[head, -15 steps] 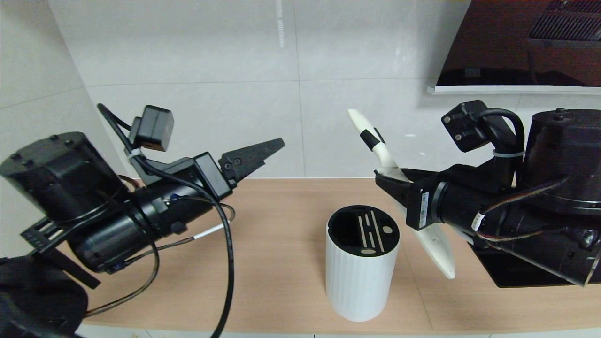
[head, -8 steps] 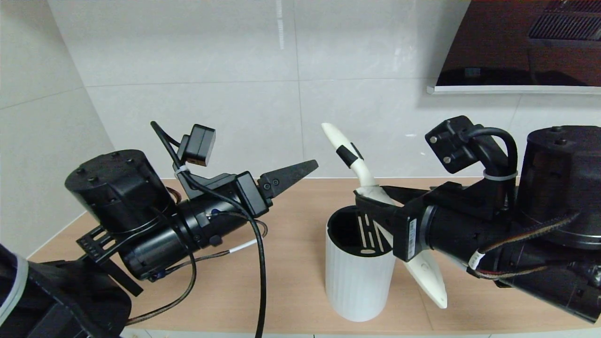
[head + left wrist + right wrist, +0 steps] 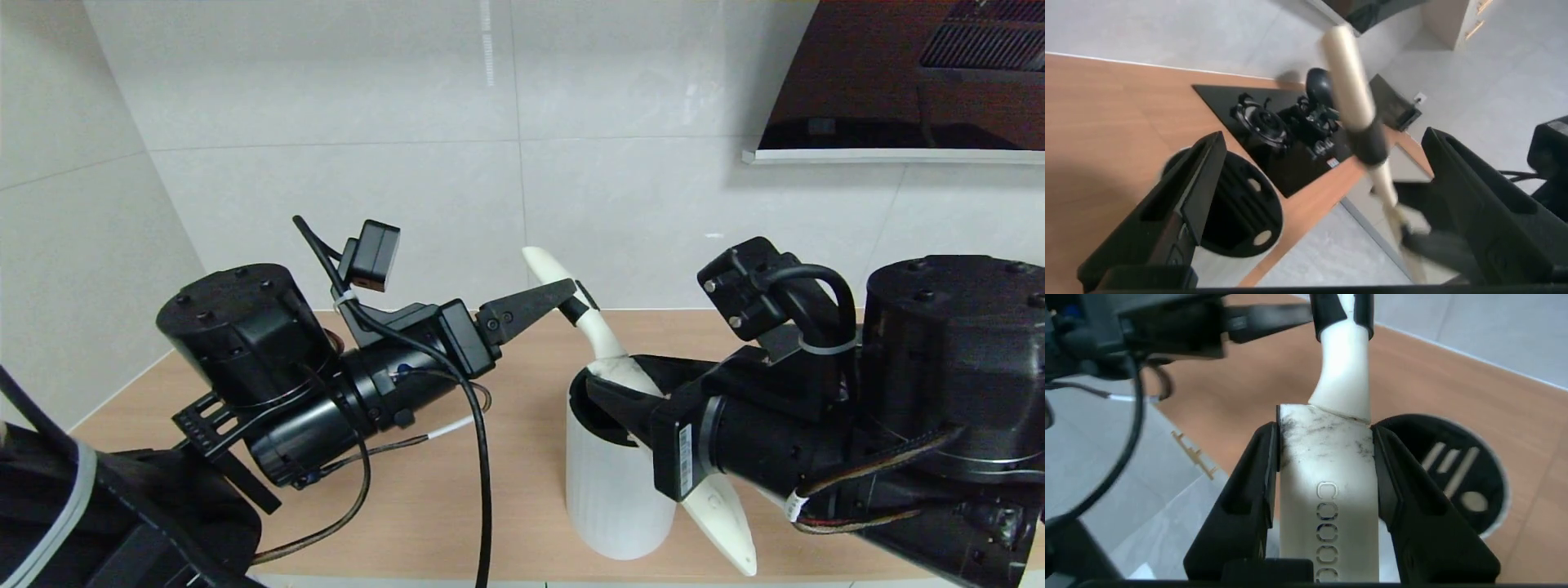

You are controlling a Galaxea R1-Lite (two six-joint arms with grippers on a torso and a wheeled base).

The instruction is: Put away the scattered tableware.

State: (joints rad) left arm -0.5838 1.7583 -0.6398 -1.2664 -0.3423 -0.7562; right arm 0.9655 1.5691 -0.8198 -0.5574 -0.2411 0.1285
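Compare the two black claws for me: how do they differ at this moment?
The right gripper is shut on the wide part of the white spatula. The left gripper is open, with a finger on each side of the spatula's handle. The right gripper sits low, at the top of the white holder. The left gripper is higher, by the handle's black band. Both are black, two-fingered, and point toward each other.
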